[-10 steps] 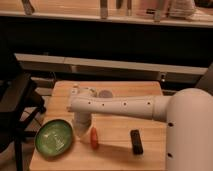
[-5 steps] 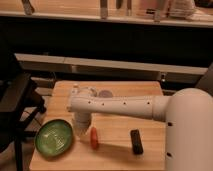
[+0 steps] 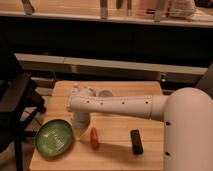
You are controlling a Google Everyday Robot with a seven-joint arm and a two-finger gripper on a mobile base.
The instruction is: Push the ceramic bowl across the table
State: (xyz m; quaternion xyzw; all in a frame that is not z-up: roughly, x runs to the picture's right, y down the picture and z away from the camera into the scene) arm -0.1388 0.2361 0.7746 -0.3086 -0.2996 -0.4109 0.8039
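Green glaze marks the ceramic bowl (image 3: 55, 137), which sits in the 7 o'clock corner of the light-wood surface (image 3: 117, 152), its rim close to the left edge. At the bowl's 3 o'clock, just beside the rim, hangs the tool (image 3: 80, 130), pointing down from the white arm (image 3: 120, 106). It is clenched, though I cannot tell whether it touches the rim. Beyond the tool, also at 3 o'clock, lies a small orange piece (image 3: 94, 138), then a black block (image 3: 136, 141). A grey disc (image 3: 105, 93) rests toward 12 o'clock. From that side, I judge, a push would drive the bowl toward 9 o'clock and off the edge near the dark chair (image 3: 17, 107). The low, sloped rim could also let the tool ride over it, and an off-centre contact would spin the bowl rather than slide it.
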